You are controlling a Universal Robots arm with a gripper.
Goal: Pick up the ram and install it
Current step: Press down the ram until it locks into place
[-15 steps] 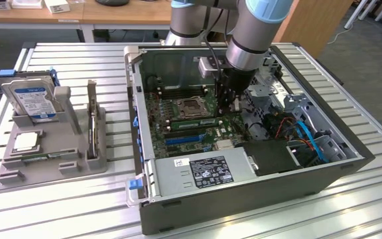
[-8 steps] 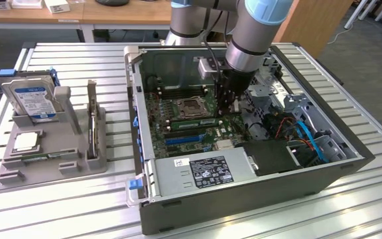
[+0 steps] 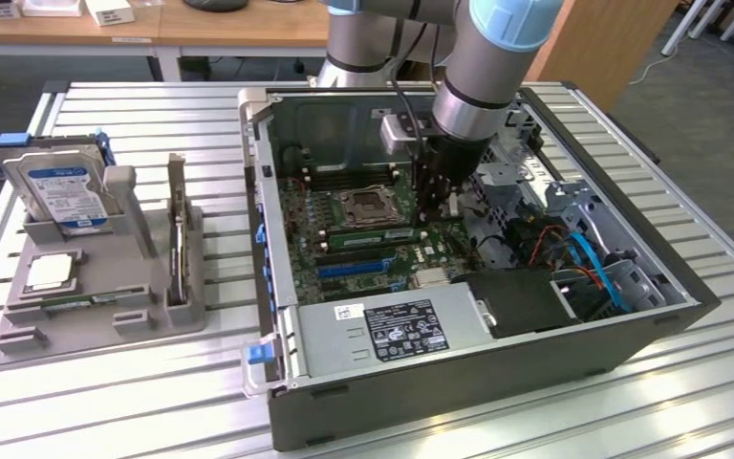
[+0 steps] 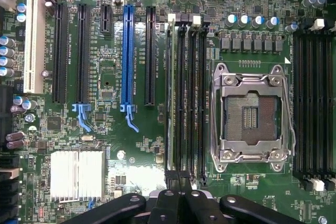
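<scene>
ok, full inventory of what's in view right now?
table: 1, silver slatted, under everything
PC case: 1, dark grey, open, on the table
motherboard: 1, green, inside the case
processor socket: 1, silver, empty
ram: 2, green, one standing in the slot bank beside the socket, one in the holder
blue slot: 1, on the motherboard
heatsink: 1, silver
holder: 1, grey, exterior view's left
hard drive: 1, silver, blue label, upright in holder
processor chip: 1, silver, flat on holder
arm: 1, grey and light blue
gripper: 1, black, shut, over the ram slots
</scene>
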